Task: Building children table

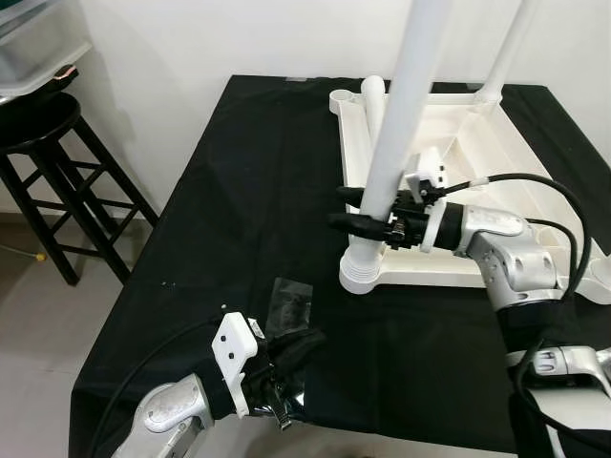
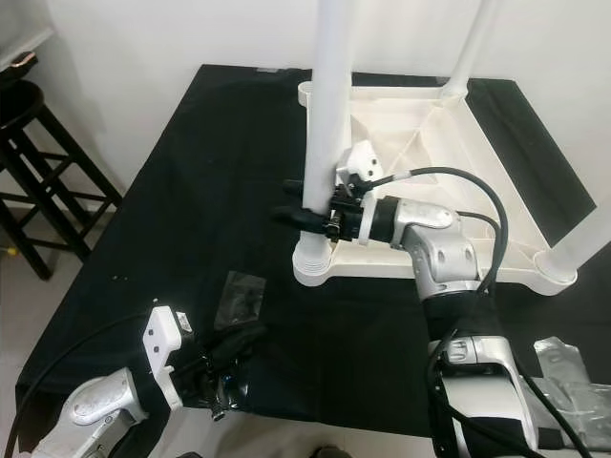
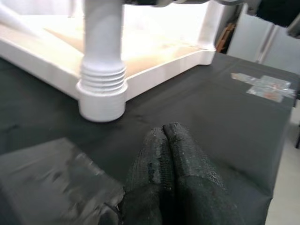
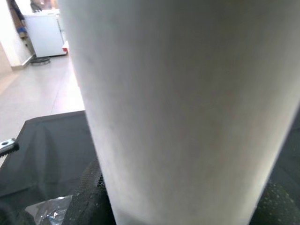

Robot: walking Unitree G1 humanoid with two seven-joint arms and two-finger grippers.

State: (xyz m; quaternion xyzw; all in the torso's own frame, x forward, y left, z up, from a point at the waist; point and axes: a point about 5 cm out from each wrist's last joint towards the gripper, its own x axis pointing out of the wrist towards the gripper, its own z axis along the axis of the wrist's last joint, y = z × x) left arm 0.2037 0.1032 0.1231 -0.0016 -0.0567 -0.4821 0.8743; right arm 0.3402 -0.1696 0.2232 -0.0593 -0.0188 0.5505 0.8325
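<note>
Left eye view | right end effector [image 1: 358, 208] clamped around white table leg [image 1: 401, 124], just above its threaded base in the corner socket of the upturned tabletop [image 1: 477, 143] | left end effector [image 3: 164, 140] fingers pressed together, empty, on black worktop [image 1: 220, 219], plastic bag [image 1: 289, 303] just ahead

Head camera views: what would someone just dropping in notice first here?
The upturned white plastic table top on the black cloth-covered table, with the right claw clamped around a tall white plastic leg standing in its near-left corner socket. The left claw rests shut near the cloth's front edge.
</note>
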